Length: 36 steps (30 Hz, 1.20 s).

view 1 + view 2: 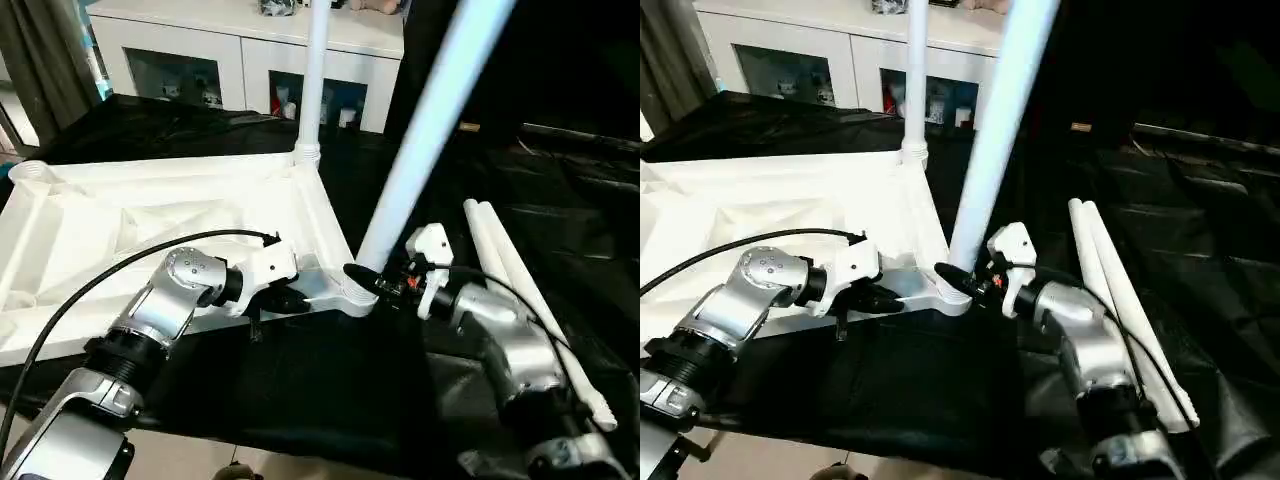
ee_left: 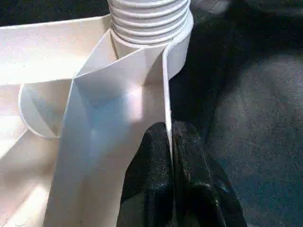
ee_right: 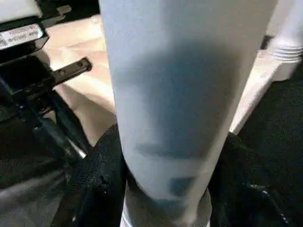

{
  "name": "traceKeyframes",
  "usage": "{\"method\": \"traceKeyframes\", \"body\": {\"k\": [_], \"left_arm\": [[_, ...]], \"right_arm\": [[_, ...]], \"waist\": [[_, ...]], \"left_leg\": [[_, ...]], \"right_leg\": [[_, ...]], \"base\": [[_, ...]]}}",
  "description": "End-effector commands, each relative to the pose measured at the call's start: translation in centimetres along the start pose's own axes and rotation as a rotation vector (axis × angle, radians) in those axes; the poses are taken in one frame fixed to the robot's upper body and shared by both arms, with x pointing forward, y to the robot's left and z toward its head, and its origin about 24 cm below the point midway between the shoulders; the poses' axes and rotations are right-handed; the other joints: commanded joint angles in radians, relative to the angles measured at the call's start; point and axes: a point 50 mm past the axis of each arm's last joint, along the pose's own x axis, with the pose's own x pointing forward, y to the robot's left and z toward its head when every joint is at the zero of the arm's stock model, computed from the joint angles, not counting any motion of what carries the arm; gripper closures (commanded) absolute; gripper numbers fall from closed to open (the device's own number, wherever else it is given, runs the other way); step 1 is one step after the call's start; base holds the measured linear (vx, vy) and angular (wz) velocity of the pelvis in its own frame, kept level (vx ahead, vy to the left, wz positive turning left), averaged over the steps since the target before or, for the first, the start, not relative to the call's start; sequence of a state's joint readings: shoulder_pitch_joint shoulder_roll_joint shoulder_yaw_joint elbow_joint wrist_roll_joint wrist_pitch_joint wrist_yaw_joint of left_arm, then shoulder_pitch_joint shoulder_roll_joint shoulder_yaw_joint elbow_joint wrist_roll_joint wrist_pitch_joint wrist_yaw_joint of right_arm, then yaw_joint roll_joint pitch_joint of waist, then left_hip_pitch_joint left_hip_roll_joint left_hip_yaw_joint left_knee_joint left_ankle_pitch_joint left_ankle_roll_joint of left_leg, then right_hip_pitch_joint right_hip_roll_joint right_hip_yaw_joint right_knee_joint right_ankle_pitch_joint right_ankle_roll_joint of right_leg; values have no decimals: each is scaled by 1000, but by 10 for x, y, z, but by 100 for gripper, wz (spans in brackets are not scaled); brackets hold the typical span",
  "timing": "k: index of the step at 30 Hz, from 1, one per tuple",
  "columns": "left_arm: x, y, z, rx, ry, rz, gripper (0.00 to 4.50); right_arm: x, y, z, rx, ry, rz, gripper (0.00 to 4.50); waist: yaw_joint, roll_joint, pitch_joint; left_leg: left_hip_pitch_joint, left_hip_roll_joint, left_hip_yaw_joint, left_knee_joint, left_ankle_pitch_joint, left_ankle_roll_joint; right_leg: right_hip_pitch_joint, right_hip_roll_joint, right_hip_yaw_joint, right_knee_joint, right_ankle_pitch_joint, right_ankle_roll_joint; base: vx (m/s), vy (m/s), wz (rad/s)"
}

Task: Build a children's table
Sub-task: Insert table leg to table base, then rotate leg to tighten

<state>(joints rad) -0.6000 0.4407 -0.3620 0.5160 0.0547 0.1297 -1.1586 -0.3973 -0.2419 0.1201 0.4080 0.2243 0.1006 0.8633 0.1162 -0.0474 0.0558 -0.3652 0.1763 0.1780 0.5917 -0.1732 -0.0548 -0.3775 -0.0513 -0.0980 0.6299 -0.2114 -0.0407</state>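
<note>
White ribbed plastic tabletop (image 1: 150, 215) rim pinched by left gripper (image 1: 300, 298), right gripper (image 1: 368, 278) jaws clasping smooth tapered leg (image 1: 425, 140)

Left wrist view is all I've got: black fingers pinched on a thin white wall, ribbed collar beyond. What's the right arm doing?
Observer: The right gripper is closed around the base of a tilted leg, right at the near corner socket of the tabletop.
Operator: Tilted, so not seated?
Observer: It leans away from upright; the right wrist view shows the fingers on both sides of the tube, but not how deep it sits.
Operator: Other legs?
Observer: One leg stands upright in the far corner socket, and two spare legs lie side by side on the black cloth beside the right arm.
Operator: My gripper's spot?
Observer: The left gripper clamps the tabletop's near rim, beside that near socket.
</note>
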Motion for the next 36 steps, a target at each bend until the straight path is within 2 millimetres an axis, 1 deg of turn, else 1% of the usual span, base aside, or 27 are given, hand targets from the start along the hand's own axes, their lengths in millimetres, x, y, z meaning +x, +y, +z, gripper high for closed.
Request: {"method": "traceKeyframes", "body": {"k": [1, 3, 5, 7, 8, 9, 11, 13, 15, 16, 18, 19, 21, 23, 24, 25, 26, 27, 28, 29, 30, 31, 32, 33, 34, 35, 36], "left_arm": [[-1, 1, 8, 65, 8, -11, 450], [-1, -1, 10, 78, -8, -27, 450], [-1, -4, 13, 110, -34, -65, 450], [-1, -5, 13, 125, -37, -83, 450], [-1, -7, 12, 137, -34, -96, 450], [-1, -7, 12, 137, -34, -96, 450], [-1, -9, 13, 154, -36, -121, 450], [-1, -9, 13, 158, -37, -127, 450], [0, -11, 15, 168, -56, -149, 450], [0, -11, 15, 171, -58, -153, 450], [0, -10, 16, 171, -60, -148, 450], [0, -9, 16, 164, -61, -137, 450], [0, -7, 17, 161, -59, -125, 450], [-1, -4, 16, 153, -41, -106, 450], [-1, -3, 15, 155, -30, -98, 450], [0, 0, 12, 130, -3, -72, 450], [0, 2, 12, 118, 1, -58, 450], [0, 3, 12, 107, -1, -47, 450], [1, 5, 13, 82, -7, -25, 450], [2, 6, 14, 68, -10, -14, 450], [3, 7, 15, 50, -18, -4, 450], [4, 8, 17, 35, -23, 6, 450], [6, 9, 19, 21, -27, 17, 450], [8, 9, 20, 7, -28, 26, 450], [11, 11, 23, -19, -30, 48, 450], [13, 13, 25, -34, -21, 72, 450], [15, 14, 26, -42, -14, 88, 450]], "right_arm": [[-2, 11, -33, 90, 154, 67, 259], [-2, 10, -34, 106, 161, 98, 259], [-7, 10, -38, 119, 181, 148, 259], [-9, 11, -40, 114, 193, 162, 259], [-11, 11, -42, 110, 203, 172, 259], [-11, 11, -42, 110, 203, 172, 259], [-14, 12, -45, 110, 214, 191, 259], [-16, 12, -46, 113, 216, 196, 259], [-20, 15, -52, 126, 229, 218, 259], [-22, 15, -54, 131, 235, 224, 259], [-22, 15, -56, 134, 238, 219, 259], [-21, 15, -57, 137, 238, 206, 259], [-20, 14, -58, 142, 236, 187, 259], [-17, 7, -59, 151, 239, 108, 259], [-16, 5, -59, 152, 243, 76, 259], [-14, -4, -59, 143, 247, -25, 259], [-13, -6, -59, 138, 248, -58, 259], [-12, -8, -59, 136, 249, -76, 259], [-10, -10, -59, 132, 249, -112, 260], [-10, -11, -59, 131, 248, -131, 260], [-8, -11, -59, 131, 246, -157, 260], [-7, -12, -59, 134, 243, -182, 260], [-4, -13, -59, 141, 240, -215, 260], [-2, -14, -59, 147, 238, -242, 260], [3, -15, -60, 159, 244, -309, 260], [7, -17, -60, 166, 245, -361, 260], [10, -18, -60, 171, 246, -394, 260]], "waist": [[2, 14, -58], [2, 13, -57], [1, 18, -57], [3, 17, -56], [3, 21, -56], [3, 19, -57], [2, 19, -56], [1, 21, -52], [2, 22, -54], [4, 32, -55], [2, 25, -55], [3, 29, -56], [3, 27, -56], [0, 28, -51], [-2, 28, -48], [-6, 29, -46], [-10, 29, -44], [-12, 29, -42], [-16, 33, -39], [-18, 32, -39], [-26, 37, -33], [-39, 38, -30], [-40, 48, -32], [-46, 45, -33], [-56, 54, -34], [-54, 58, -34], [-50, 62, -29]], "left_leg": [[18, 74, -32, -73, -240, 16], [16, 74, -32, -74, -242, 13], [18, 74, -33, -74, -257, 11], [20, 76, -33, -76, -265, 11], [20, 76, -34, -76, -270, 10], [21, 77, -34, -77, -273, 8], [23, 78, -35, -79, -287, 1], [28, 78, -36, -81, -321, -5], [30, 80, -37, -82, -326, -10], [31, 81, -39, -83, -325, -15], [31, 82, -37, -84, -329, -15], [30, 80, -37, -83, -322, -14], [30, 80, -36, -83, -319, -12], [33, 78, -38, -85, -349, -16], [38, 78, -41, -85, -379, -24], [42, 77, -43, -85, -411, -33], [44, 76, -46, -85, -428, -39], [45, 74, -48, -86, -443, -42], [45, 73, -56, -87, -482, -50], [48, 76, -57, -88, -502, -53], [59, 76, -63, -89, -566, -60], [69, 75, -70, -89, -645, -69], [72, 80, -75, -92, -676, -75], [66, 85, -80, -99, -695, -79], [35, 103, -95, -141, -797, -100], [25, 104, -97, -154, -817, -108], [20, 100, -79, -177, -861, -126]], "right_leg": [[36, -125, 77, -102, -288, -147], [37, -126, 77, -102, -285, -149], [38, -127, 76, -105, -297, -152], [37, -125, 76, -104, -287, -154], [37, -126, 76, -105, -291, -154], [38, -126, 76, -104, -291, -153], [38, -127, 76, -104, -297, -157], [36, -128, 75, -111, -340, -155], [38, -130, 77, -111, -343, -158], [38, -130, 77, -107, -319, -166], [39, -128, 77, -106, -297, -173], [41, -130, 77, -105, -289, -177], [41, -131, 77, -107, -294, -177], [37, -131, 76, -114, -354, -167], [34, -133, 75, -119, -407, -158], [30, -134, 73, -125, -471, -144], [28, -135, 71, -129, -506, -136], [27, -136, 68, -135, -544, -122], [31, -139, 57, -146, -621, -86], [30, -139, 53, -150, -634, -78], [26, -136, 37, -160, -660, -63], [29, -132, 10, -174, -678, -39], [34, -133, 5, -173, -663, -37], [42, -132, 2, -166, -632, -41], [75, -115, 0, -108, -477, -65], [80, -113, 6, -93, -438, -74], [70, -98, 10, -67, -426, -91]], "base": [[0, 0, 0], [0, 0, 0], [0, 0, 0], [0, 0, 0], [0, 0, 0], [0, 0, 0], [0, 0, 0], [0, 0, 0], [0, 0, 0], [0, 0, 0], [0, 0, 0], [0, 0, 0], [0, 0, 0], [0, 0, 0], [0, 0, 0], [0, 0, 0], [0, 0, 0], [0, 0, 0], [0, 0, 0], [0, 0, 0], [0, 0, 0], [0, 0, 0], [0, 0, 0], [0, 0, 0], [0, 0, 0], [-54, 20, -14], [-54, 20, -14]]}}
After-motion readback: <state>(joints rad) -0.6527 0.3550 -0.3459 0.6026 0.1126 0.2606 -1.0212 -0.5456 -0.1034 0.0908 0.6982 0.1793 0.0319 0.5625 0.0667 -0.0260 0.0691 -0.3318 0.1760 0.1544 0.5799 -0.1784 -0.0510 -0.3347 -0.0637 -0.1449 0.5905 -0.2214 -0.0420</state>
